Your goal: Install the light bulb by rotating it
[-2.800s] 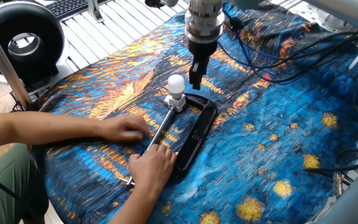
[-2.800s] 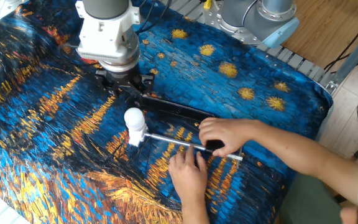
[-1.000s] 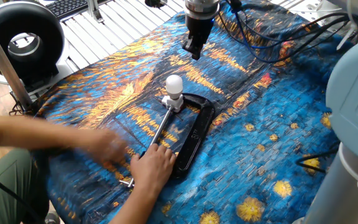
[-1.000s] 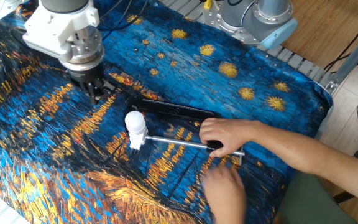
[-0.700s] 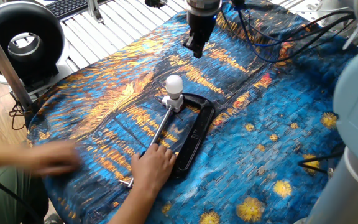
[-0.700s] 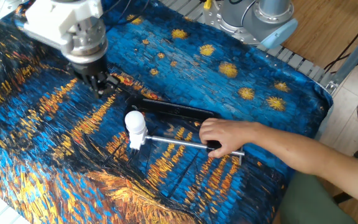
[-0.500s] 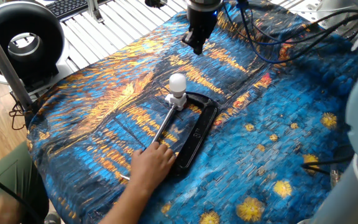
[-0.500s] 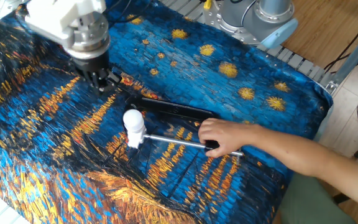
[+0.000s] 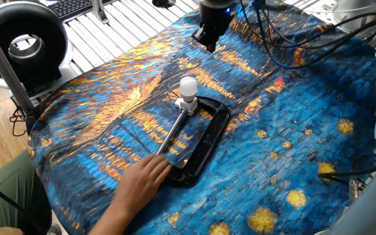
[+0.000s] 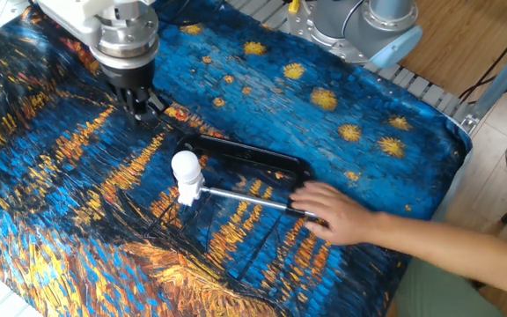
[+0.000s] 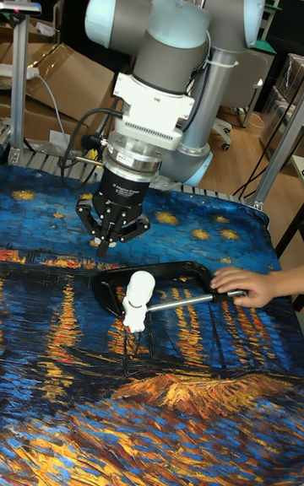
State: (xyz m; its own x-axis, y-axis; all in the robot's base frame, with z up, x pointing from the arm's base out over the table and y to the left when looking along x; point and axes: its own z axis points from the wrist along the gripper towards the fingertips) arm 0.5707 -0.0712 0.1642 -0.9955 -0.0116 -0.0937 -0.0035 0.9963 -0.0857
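The light bulb (image 9: 188,85) is a small frosted-white globe standing upright in a white socket base (image 9: 186,105), which a black C-clamp (image 9: 205,140) holds on the painted cloth. It also shows in the other fixed view, light bulb (image 10: 184,165), and in the tall view, light bulb (image 11: 140,284). My gripper (image 9: 207,43) hangs apart from the bulb, well beyond it toward the far edge of the cloth. The fingers look shut with nothing between them, as the gripper (image 11: 107,240) also appears in the tall view.
A person's hand (image 9: 143,179) rests on the clamp's screw handle (image 10: 252,201) at the near end. Cables (image 9: 286,39) trail over the cloth behind the gripper. A black round fan (image 9: 21,43) stands off the table's left side.
My gripper has drawn up and away from the bulb toward the far side. One of the person's two hands has left the table. The clamp and bulb shifted slightly.
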